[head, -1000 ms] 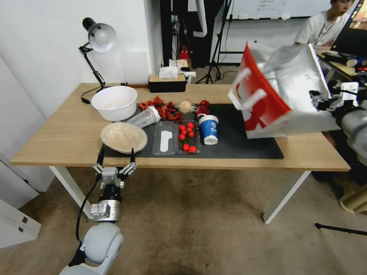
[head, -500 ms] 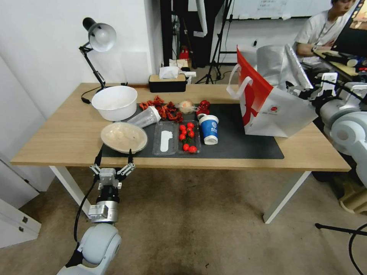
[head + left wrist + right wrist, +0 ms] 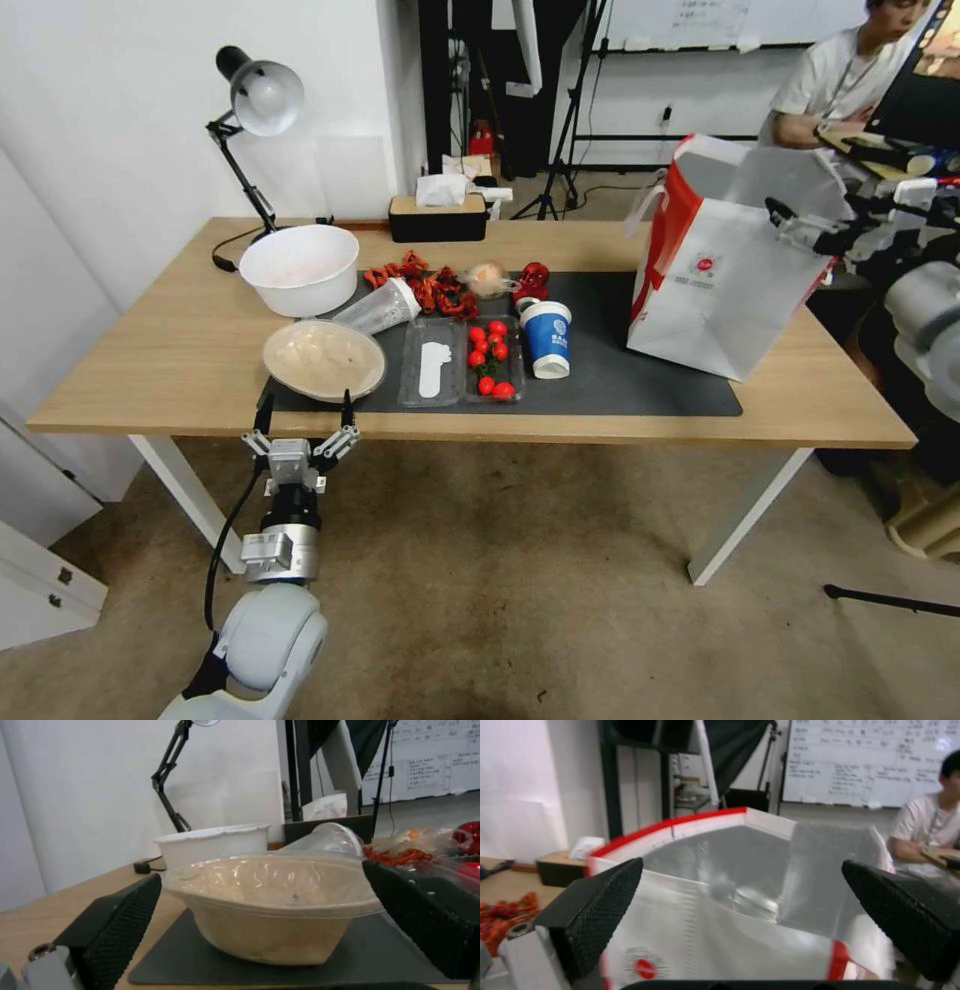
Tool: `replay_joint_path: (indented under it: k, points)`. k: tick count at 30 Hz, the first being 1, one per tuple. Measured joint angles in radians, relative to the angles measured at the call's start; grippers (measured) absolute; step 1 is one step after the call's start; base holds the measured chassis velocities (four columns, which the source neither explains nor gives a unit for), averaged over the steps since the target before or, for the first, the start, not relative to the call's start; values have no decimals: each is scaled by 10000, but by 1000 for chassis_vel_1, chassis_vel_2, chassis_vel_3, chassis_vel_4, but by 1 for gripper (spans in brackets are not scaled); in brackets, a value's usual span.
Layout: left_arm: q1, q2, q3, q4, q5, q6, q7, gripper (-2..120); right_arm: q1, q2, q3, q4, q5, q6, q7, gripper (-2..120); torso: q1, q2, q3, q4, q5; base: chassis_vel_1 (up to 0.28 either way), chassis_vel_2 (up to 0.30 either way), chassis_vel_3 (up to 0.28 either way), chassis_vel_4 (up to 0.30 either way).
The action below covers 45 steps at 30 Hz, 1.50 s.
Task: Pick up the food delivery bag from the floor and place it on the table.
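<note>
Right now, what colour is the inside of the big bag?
Shiny silver foil lines the food delivery bag, seen best in the right wrist view.

Wooden table [image 3: 150, 350]: dark mat [image 3: 620, 385], delivery bag [image 3: 720, 290] on it.

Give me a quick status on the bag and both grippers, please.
Right gripper open at the bag's top edge. Left gripper open, parked at the table's front edge. Food delivery bag upright on the table's right end. Blue cup alongside, apart.
</note>
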Motion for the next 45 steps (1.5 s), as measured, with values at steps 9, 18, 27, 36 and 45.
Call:
replay_joint_path:
  k: [9,18,27,36,45]
  points:
    - [267,-43,-112,-380,-36,502,-200,100,-1993,696,1359,1666,-624,354,9,100,-1,1,-1,-10,-4,0,0,0,0]
    - [891,-314,-716,-869,-28,611,-294,100,-2599,1971,918,2394,-1829,1040,-231,100,-1,1,-1,-3,-6,0,0,0,0]
    - [1099,-444,-897,-1029,-8,628,-285,100,-3882,3748,821,2954,-3560,1571,-560,100,-1,1,0,-1,-5,0,0,0,0]
    - [1168,-448,-873,-1080,-23,587,-241,100,-5270,5541,416,3240,-5215,2300,-1100,100,-1,1,0,-2,-4,0,0,0,0]
    - [1266,-456,-709,-1197,-42,431,-135,100,-6072,7052,-229,2962,-7380,3162,-983,100,0,1,0,-1,-5,0,0,0,0]
